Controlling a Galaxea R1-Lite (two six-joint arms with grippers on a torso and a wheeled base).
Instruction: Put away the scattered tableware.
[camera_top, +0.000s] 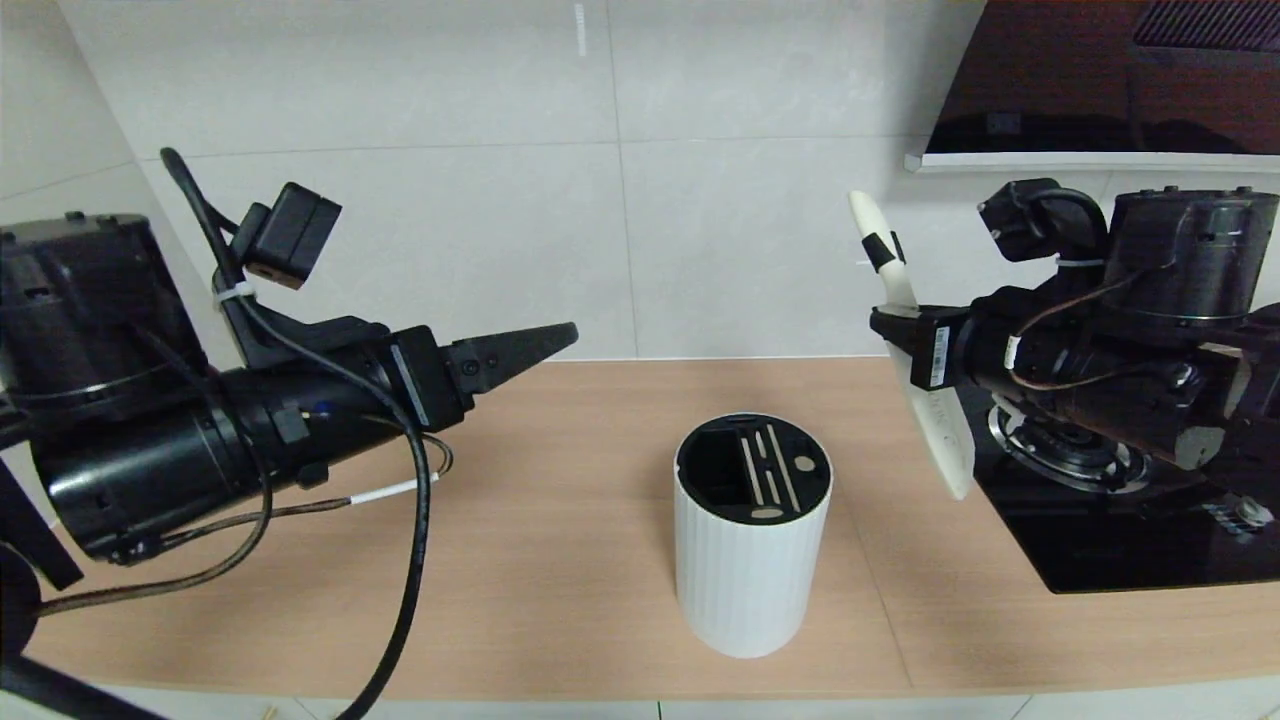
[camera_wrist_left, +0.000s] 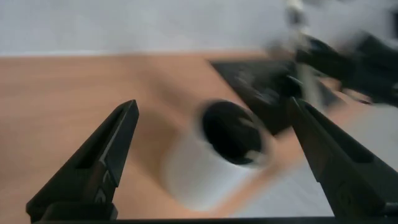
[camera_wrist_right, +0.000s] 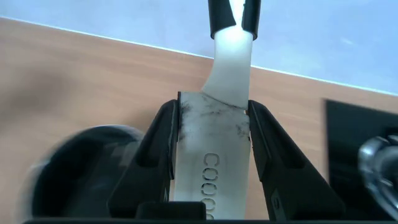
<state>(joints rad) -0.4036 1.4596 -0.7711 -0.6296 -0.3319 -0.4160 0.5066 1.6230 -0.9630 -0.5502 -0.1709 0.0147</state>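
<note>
Pinching white knife (camera_top: 940, 430) in right fingers (camera_wrist_right: 149, 162), left fingers (camera_wrist_left: 106, 149) spread; could miss narrow slot with tilted blade, topple holder (camera_top: 752, 540) on counter (camera_top: 560, 480)

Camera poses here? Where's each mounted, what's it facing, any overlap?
Head view: on the head, looking forward and down at the counter; both arms show, left gripper open, right gripper clamping a white knife.
Left wrist view: on the left wrist, looking past its open fingers at the white holder.
Right wrist view: on the right wrist, looking along its fingers at the gripped white knife.
Shared: all three see white holder and stove.
</note>
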